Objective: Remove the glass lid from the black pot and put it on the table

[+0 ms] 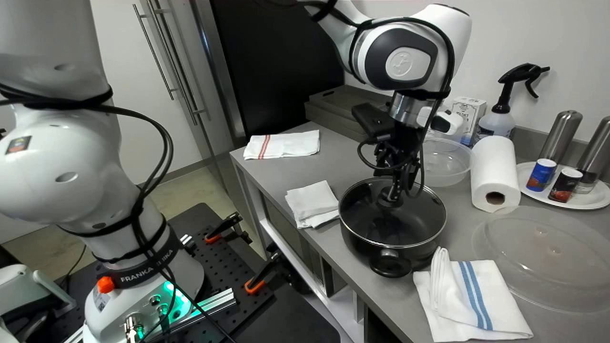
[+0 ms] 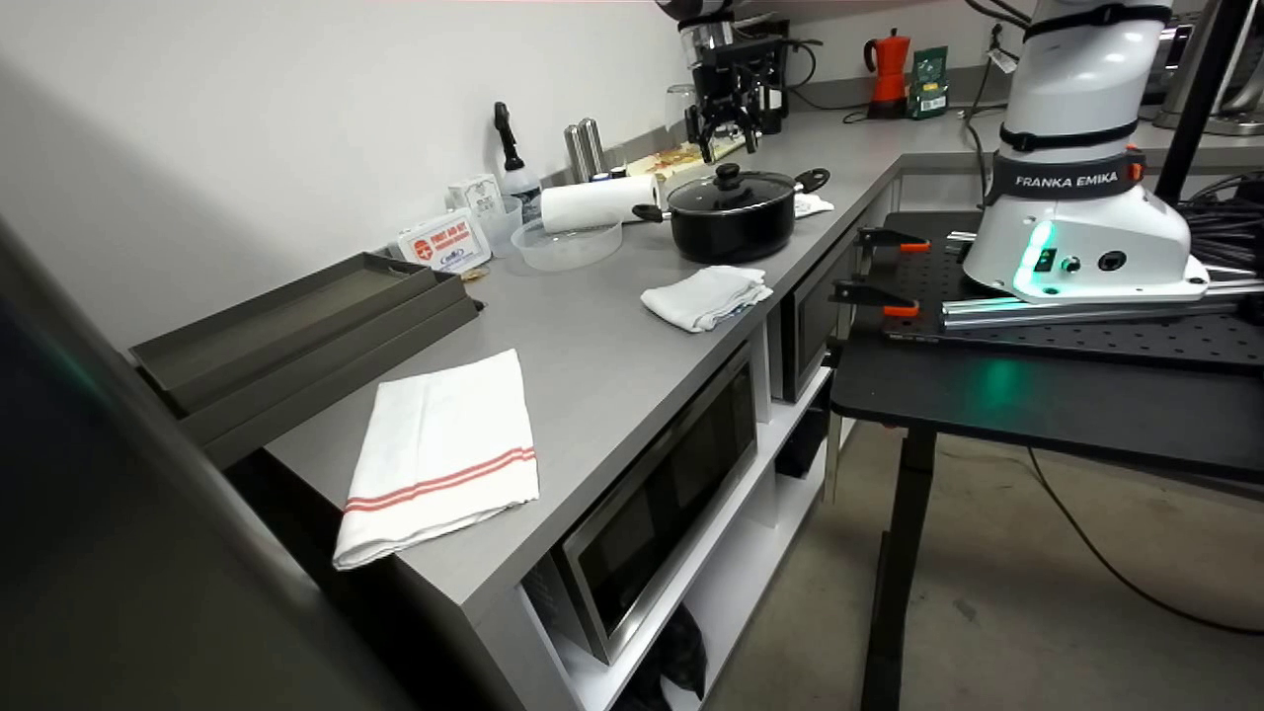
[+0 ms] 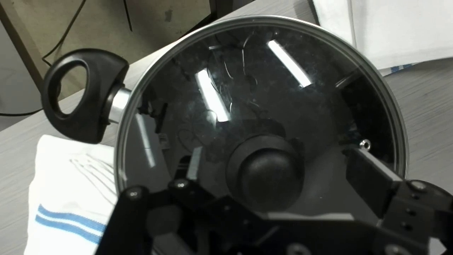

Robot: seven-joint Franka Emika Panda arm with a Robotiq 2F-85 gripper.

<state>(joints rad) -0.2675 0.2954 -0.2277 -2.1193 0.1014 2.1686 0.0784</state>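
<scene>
The glass lid (image 1: 419, 209) with its black knob (image 2: 728, 176) lies on the black pot (image 2: 733, 237). The pot stands near the front edge of the grey table (image 2: 578, 316). In the wrist view the lid (image 3: 290, 106) fills the middle, with the knob (image 3: 270, 173) below its centre. A pot handle (image 3: 97, 102) shows at the left there. My gripper (image 3: 276, 159) is open and empty, its fingers apart on either side of the knob in that view. In an exterior view the gripper (image 2: 730, 150) hangs just above the knob, not touching it.
White cloths lie on both sides of the pot, one plain (image 1: 312, 202) and one blue-striped (image 1: 476, 295). A large clear disc (image 1: 548, 257) lies to the right of the pot; a paper roll (image 1: 493, 166) and a clear bowl (image 1: 445, 162) stand behind. Grey trays (image 2: 296, 336) and a red-striped cloth (image 2: 444, 434) lie farther along.
</scene>
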